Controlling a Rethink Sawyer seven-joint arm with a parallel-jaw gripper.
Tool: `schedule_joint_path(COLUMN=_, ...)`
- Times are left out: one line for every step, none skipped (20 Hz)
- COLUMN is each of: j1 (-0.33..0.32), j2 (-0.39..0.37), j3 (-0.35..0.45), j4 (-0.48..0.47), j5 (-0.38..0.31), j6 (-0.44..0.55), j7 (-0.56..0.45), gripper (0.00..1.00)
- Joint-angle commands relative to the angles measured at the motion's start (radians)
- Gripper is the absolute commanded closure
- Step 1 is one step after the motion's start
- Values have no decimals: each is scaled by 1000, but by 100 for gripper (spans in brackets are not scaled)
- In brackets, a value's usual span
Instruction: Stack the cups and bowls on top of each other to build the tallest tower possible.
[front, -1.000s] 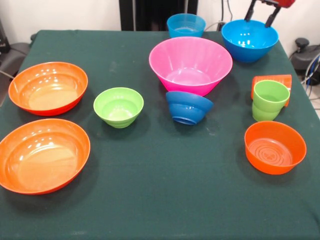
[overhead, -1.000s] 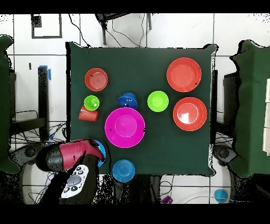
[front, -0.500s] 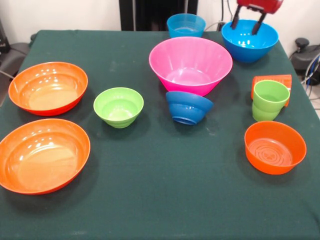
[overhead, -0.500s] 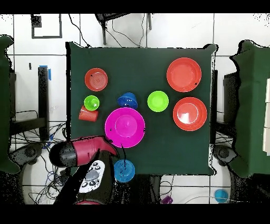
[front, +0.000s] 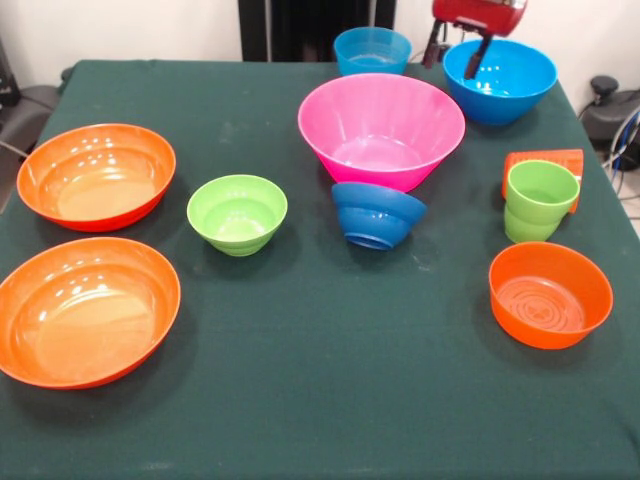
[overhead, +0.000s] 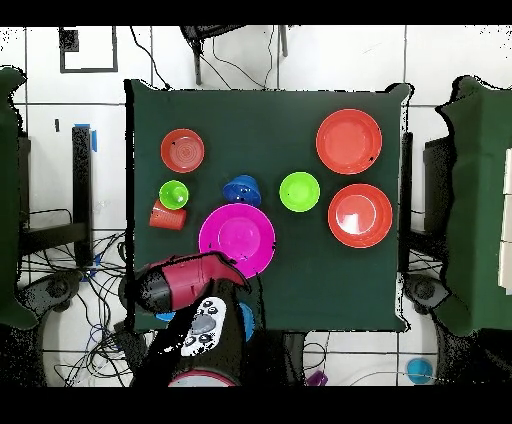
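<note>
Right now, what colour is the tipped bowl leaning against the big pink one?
Dark blue bowl, clearest in the front view.

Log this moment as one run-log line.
end effector: open, empty, above the two sky blue bowls | tower: not started | pink bowl: on table

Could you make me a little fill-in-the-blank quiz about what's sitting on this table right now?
1. The biggest bowl on the table is coloured ____.
2. The lime green cup stands upright, while the orange cup behind it lies on its ____.
3. The small dark blue bowl rests tilted against the ____ bowl.
4. The gripper hangs beside the rim of a sky ____ bowl.

Missing words: pink; side; pink; blue
</note>
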Motion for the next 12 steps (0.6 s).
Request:
schedule_joint_path(j1=-38, j2=80, j3=130, j4=38, j5=-104, j6=-103, j7=-45, gripper=0)
schedule_joint_path(j1=-39, j2=90, j3=134, j4=31, j5=-108, j6=-106, j7=-38, gripper=0)
schedule_joint_path(j1=-38, j2=94, j3=135, j4=26, j5=-111, j6=-105, j7=-31, gripper=0)
schedule_joint_path(j1=-39, j2=104, j3=138, j4=13, j5=-110, j6=-104, j7=-25, gripper=0)
schedule_joint_path(j1=-38, j2=107, j3=139, j4=11, j5=-109, j6=-104, j7=-19, gripper=0)
schedule_joint_path(j1=-36, j2=116, j3=141, j4=1, j5=-106, j6=-103, j7=-12, gripper=0)
schedule_joint_path(j1=-34, j2=118, j3=141, j4=-1, j5=-104, j6=-105, j7=-7, gripper=0)
schedule_joint_path(j1=-29, j2=123, j3=139, j4=-9, j5=-97, j6=-102, j7=2, gripper=0)
schedule_joint_path(j1=-27, j2=124, j3=138, j4=-10, j5=-92, j6=-102, j7=10, gripper=0)
schedule_joint_path(j1=-25, j2=130, j3=140, j4=-14, j5=-82, j6=-105, j7=21, gripper=0)
schedule_joint_path(j1=-22, j2=133, j3=140, j4=-17, j5=-78, j6=-108, j7=26, gripper=0)
schedule_joint_path(j1=-13, j2=139, j3=138, j4=-21, j5=-70, j6=-113, j7=38, gripper=0)
